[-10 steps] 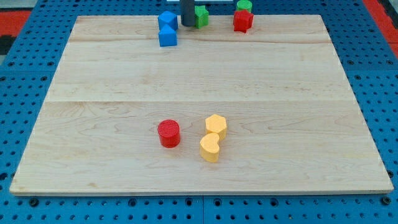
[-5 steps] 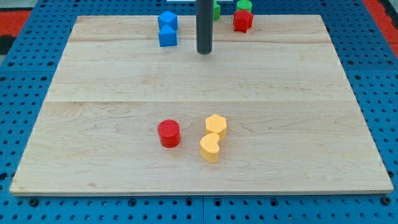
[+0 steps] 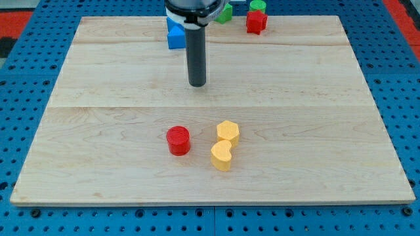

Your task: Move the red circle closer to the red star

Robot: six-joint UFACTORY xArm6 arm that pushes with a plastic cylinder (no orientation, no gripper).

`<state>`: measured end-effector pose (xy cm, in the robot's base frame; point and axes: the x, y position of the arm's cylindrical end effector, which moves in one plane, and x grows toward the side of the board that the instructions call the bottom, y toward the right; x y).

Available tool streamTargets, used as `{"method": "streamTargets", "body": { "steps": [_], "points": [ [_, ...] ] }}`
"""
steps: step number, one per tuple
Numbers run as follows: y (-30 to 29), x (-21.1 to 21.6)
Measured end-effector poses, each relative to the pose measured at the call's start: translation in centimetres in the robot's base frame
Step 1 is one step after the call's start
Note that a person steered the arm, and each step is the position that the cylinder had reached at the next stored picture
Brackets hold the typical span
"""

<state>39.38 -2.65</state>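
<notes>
The red circle (image 3: 178, 140) lies on the wooden board (image 3: 315, 118), left of centre toward the view's bottom. The red star (image 3: 256, 22) sits at the board's top edge, right of centre. My tip (image 3: 197, 83) is on the board above the red circle and slightly to its right, well apart from it, and far to the lower left of the red star. The rod rises from the tip to the view's top.
A yellow hexagon (image 3: 228, 131) and a yellow heart (image 3: 222, 156) touch each other just right of the red circle. A blue block (image 3: 174, 38) is at the top, partly hidden by the arm. Two green blocks (image 3: 225, 13) (image 3: 256, 6) sit by the top edge.
My tip has moved from the board's top edge down the view toward the red circle, drifting slightly left in the last half second. Only the left green block has moved, slightly to the right.
</notes>
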Motion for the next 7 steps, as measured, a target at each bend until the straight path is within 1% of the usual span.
{"method": "streamTargets", "body": {
  "steps": [1,2,3,4,5,7],
  "points": [
    [0.0,1.5],
    [-0.4,5.6],
    [-0.3,11.1],
    [-1.9,13.8],
    [-5.8,13.9],
    [-7.3,19.8]
  ]
}}
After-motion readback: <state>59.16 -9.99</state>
